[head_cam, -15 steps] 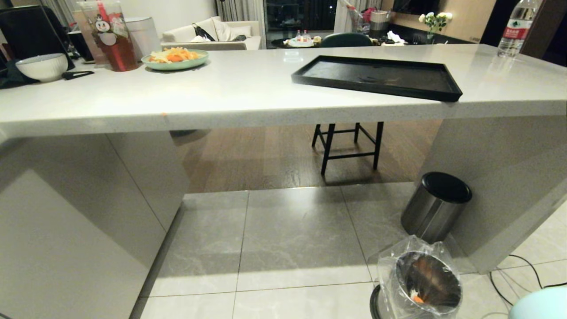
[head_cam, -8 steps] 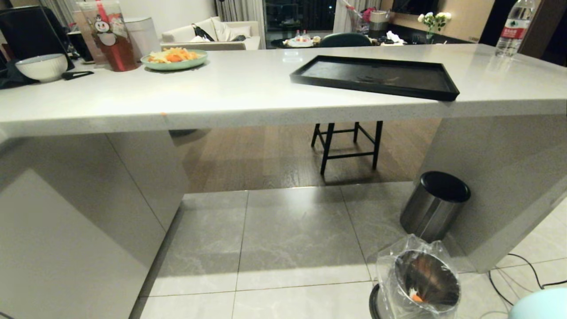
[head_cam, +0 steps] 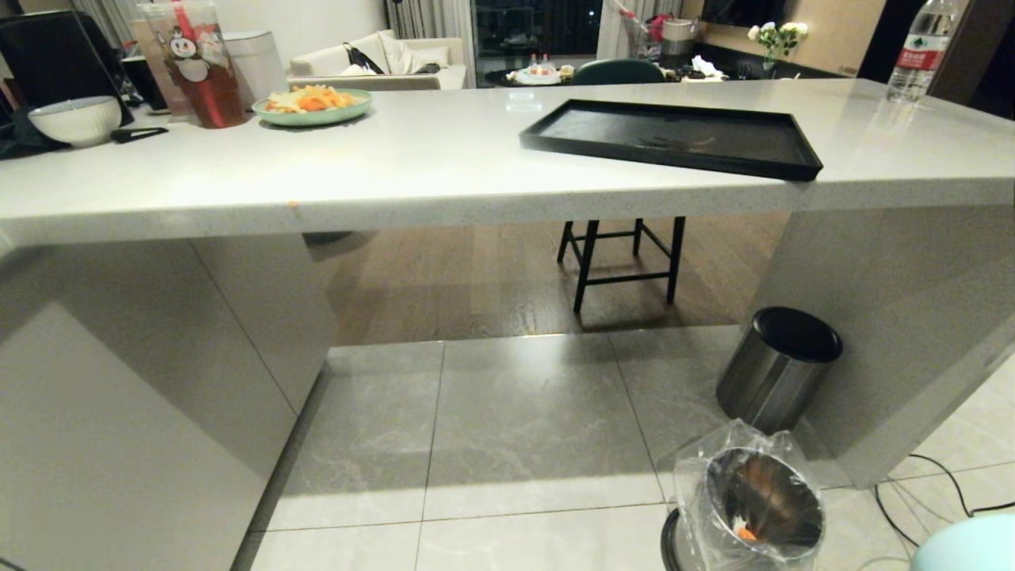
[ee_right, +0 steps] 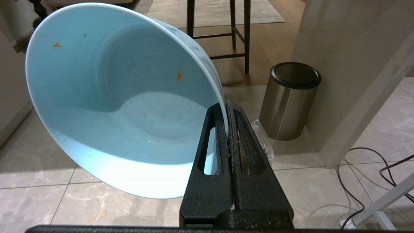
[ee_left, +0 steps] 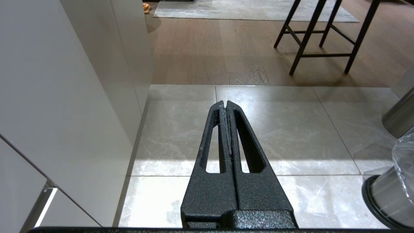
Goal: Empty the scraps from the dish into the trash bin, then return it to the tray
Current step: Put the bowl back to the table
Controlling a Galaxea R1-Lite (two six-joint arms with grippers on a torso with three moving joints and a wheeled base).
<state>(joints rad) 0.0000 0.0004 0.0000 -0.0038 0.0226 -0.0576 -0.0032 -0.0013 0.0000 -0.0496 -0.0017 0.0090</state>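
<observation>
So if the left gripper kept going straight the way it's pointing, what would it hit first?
Most likely the bare floor tile. The left gripper, fingers shut, points forward and down over open tiles. The cabinet stands off to one side, the trash bin to the other; depth is hard to judge.

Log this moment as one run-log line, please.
right pincer: shut on dish rim | dish: emptied, specks only | scraps: in trash bin | tray: bare | left pincer: shut, idle

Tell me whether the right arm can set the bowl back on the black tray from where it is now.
Probably not yet. The right claw grips the pale blue bowl in the air beside the lined trash bin, while the black tray sits up on the countertop; nothing blocks a lift.
</observation>
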